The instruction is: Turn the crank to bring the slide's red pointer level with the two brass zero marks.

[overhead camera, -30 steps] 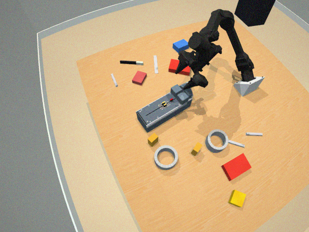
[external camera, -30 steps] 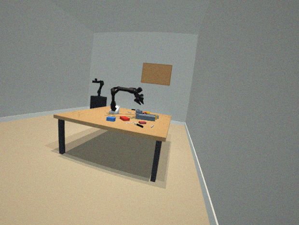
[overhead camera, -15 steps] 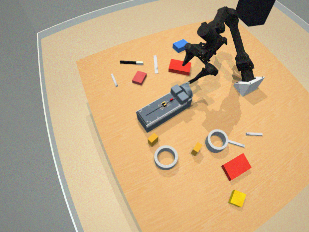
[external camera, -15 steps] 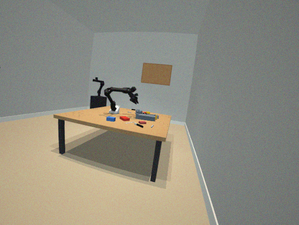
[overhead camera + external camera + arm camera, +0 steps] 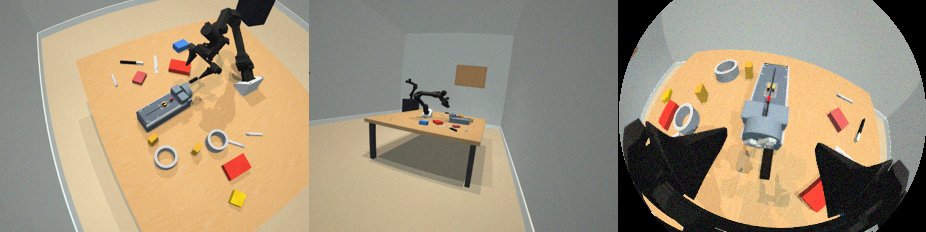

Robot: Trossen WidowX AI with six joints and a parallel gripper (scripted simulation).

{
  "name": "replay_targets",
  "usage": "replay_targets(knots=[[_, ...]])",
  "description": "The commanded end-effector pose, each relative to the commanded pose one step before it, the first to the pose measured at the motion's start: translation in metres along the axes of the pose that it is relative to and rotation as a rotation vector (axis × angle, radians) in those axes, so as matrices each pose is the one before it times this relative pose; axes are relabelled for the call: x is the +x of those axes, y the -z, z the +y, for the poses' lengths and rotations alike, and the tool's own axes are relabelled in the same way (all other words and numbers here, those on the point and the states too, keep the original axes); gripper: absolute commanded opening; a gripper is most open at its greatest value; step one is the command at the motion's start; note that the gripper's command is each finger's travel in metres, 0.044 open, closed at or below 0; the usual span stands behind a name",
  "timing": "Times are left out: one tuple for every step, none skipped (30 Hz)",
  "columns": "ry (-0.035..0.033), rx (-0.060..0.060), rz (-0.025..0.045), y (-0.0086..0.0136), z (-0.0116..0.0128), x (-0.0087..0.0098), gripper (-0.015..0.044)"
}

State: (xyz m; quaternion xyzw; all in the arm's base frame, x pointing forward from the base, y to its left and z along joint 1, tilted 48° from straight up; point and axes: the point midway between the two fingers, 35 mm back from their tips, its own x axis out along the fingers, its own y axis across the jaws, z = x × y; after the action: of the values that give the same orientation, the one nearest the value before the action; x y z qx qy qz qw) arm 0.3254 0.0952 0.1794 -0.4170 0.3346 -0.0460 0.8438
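The grey machine (image 5: 155, 113) (image 5: 459, 121) (image 5: 780, 80) stands on the table. Its red pointer (image 5: 171, 99) (image 5: 768, 99) sits in the slot on the crank side of the two brass zero marks (image 5: 164, 104) (image 5: 774, 87), off their level. The black crank handle (image 5: 193, 80) (image 5: 766, 164) sticks out at the housing end. My gripper (image 5: 193, 71) (image 5: 448, 106) (image 5: 772, 140) is open and empty, above the handle end of the machine. In the wrist view the handle shows between the two spread fingers, below the line of their tips. Whether a finger touches it cannot be told.
A red block (image 5: 179, 67) (image 5: 437, 122) and a blue block (image 5: 180, 45) (image 5: 423, 122) lie near the gripper. A smaller red block (image 5: 139, 77) (image 5: 838, 119) lies beside the machine. Two grey rings (image 5: 166, 146) (image 5: 217, 131), two orange blocks and a large red block (image 5: 236, 166) lie on its other side.
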Motion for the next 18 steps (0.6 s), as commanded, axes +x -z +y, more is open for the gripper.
replay_targets(knots=[[-0.00378,-0.0067,0.00341,0.01299,0.00024,0.01074,0.0440],[0.00025,0.0000,-0.00018,0.00273,-0.00007,0.00265,0.0440],[0.00035,-0.0001,-0.00026,0.00276,-0.00009,0.00260,0.0440],[0.00045,-0.0001,-0.00034,0.00279,-0.00010,0.00255,0.0440],[0.00056,-0.0002,-0.00041,0.00282,-0.00011,0.00250,0.0440],[0.00054,-0.0002,-0.00039,0.00233,-0.00010,0.00201,0.0440],[0.00036,-0.0001,-0.00026,0.00141,-0.00006,0.00119,0.0440],[0.00013,0.0000,-0.00009,0.00047,-0.00002,0.00039,0.0440],[0.00000,0.0000,0.00000,0.00000,0.00000,0.00000,0.0440],[-0.00004,0.0000,0.00004,0.00017,0.00001,0.00021,0.0440],[-0.00013,0.0001,0.00012,0.00050,0.00003,0.00064,0.0440],[-0.00020,0.0001,0.00019,0.00083,0.00004,0.00106,0.0440],[-0.00023,0.0001,0.00021,0.00101,0.00005,0.00128,0.0440],[-0.00021,0.0001,0.00020,0.00102,0.00004,0.00127,0.0440],[-0.00020,0.0001,0.00018,0.00103,0.00004,0.00126,0.0440],[-0.00018,0.0001,0.00016,0.00103,0.00003,0.00125,0.0440],[-0.00016,0.0001,0.00015,0.00104,0.00003,0.00124,0.0440],[-0.00015,0.0001,0.00013,0.00105,0.00002,0.00124,0.0440]])
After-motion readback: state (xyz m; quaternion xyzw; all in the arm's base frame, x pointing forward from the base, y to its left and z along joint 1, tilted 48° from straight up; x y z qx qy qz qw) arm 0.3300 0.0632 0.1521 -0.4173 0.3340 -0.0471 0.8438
